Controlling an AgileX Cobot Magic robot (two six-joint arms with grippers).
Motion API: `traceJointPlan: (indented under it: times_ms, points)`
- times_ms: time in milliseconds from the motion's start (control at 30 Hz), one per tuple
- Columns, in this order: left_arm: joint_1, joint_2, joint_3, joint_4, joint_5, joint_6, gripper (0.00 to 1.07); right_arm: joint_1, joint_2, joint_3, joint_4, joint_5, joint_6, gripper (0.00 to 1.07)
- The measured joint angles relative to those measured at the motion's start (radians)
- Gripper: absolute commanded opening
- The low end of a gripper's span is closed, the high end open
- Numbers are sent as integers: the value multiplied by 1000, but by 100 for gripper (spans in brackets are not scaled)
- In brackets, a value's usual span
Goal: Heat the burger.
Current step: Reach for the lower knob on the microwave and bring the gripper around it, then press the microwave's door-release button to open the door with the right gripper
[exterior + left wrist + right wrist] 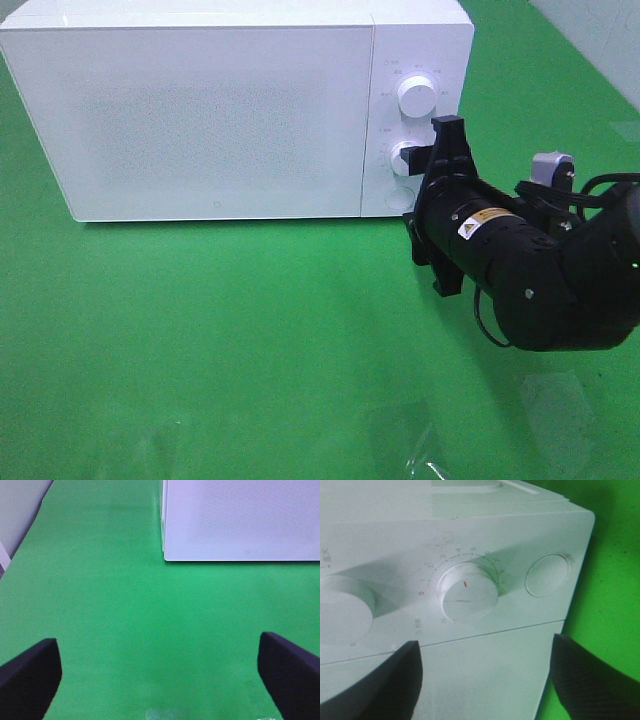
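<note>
The burger is out of view; the white microwave (220, 110) stands at the back of the green table with its door closed. My right gripper (415, 160) is at the microwave's control panel, in front of the lower dial (403, 157). In the right wrist view the gripper (485, 680) is open, its dark fingers (395, 680) apart on either side and off the dial (467, 592), whose red mark points near the middle of its scale. My left gripper (160, 680) is open over bare green cloth with nothing between its fingers, facing the microwave (240, 520).
Above the lower dial sits a second dial (416, 95), and below it a round button (398, 196). Green cloth (250, 330) covers the table in front of the microwave. A crumpled clear plastic piece (430, 455) lies near the front edge.
</note>
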State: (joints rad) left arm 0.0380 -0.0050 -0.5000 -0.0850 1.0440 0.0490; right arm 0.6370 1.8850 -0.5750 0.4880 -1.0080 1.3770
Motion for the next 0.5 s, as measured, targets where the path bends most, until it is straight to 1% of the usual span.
traceJointPlan:
  times_ms: [100, 133, 167, 200, 233, 300, 333, 367, 400, 433, 467, 500]
  points:
    - [0, 0, 0, 0, 0, 0, 101, 0, -18, 13, 0, 17, -24, 69]
    - [0, 0, 0, 0, 0, 0, 101, 0, -53, 34, 0, 45, -76, 69]
    - [0, 0, 0, 0, 0, 0, 101, 0, -53, 34, 0, 45, -76, 69]
    - [0, 0, 0, 0, 0, 0, 101, 0, -88, 50, 0, 82, -142, 69]
    - [0, 0, 0, 0, 0, 0, 101, 0, -88, 50, 0, 82, -142, 69]
    - [0, 0, 0, 0, 0, 0, 101, 0, -166, 65, 0, 206, -323, 69]
    - [0, 0, 0, 0, 0, 0, 101, 0, -166, 65, 0, 206, -323, 69]
    - [0, 0, 0, 0, 0, 0, 101, 0, -206, 68, 0, 275, -436, 69]
    - [0, 0, 0, 0, 0, 0, 101, 0, -206, 68, 0, 275, -436, 69]
    - [0, 0, 0, 0, 0, 0, 101, 0, -221, 68, 0, 303, -482, 69]
    - [0, 0, 0, 0, 0, 0, 101, 0, -257, 69, 0, 365, -593, 69]
    - [0, 0, 0, 0, 0, 0, 101, 0, -257, 69, 0, 365, -593, 69]
